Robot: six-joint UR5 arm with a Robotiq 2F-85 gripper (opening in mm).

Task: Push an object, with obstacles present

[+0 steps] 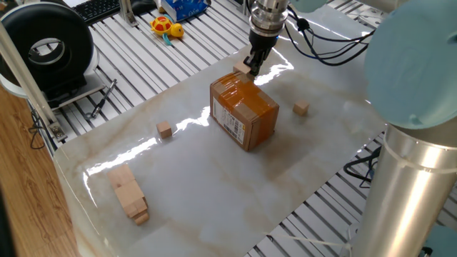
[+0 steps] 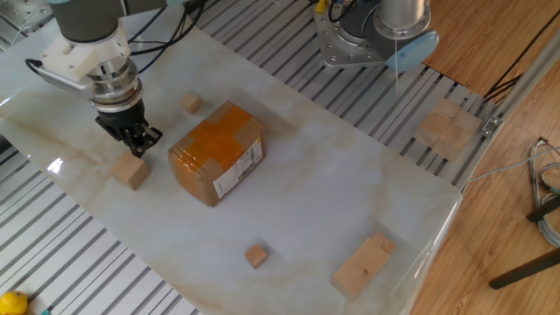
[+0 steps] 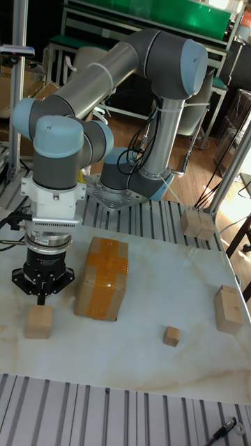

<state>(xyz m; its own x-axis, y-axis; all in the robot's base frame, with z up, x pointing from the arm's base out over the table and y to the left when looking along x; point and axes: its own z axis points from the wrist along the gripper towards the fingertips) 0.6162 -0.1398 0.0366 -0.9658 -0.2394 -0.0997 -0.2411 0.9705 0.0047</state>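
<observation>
Gripper (image 2: 133, 142) is low over the table (image 2: 332, 188), fingers pinched together, holding nothing, tips just beside the wooden cube (image 2: 130, 171). The cube sits near one table edge, a little apart from the taped cardboard box (image 2: 217, 150). One tiny cube (image 2: 255, 255) lies by the same edge, the long blocks (image 2: 363, 264) near a corner.

Landmark: marble-patterned tabletop (image 1: 214, 185).

- Beyond far-left corner: black round fan housing (image 1: 48, 44) on slatted aluminium frame (image 1: 128, 61).
- Beyond far edge: yellow-and-red toy (image 1: 166, 28), blue-and-white carton (image 1: 184, 8), black keyboard (image 1: 98, 8).
- Beside the tabletop: wood floor (image 2: 512, 166) with loose cables (image 2: 547, 197).
</observation>
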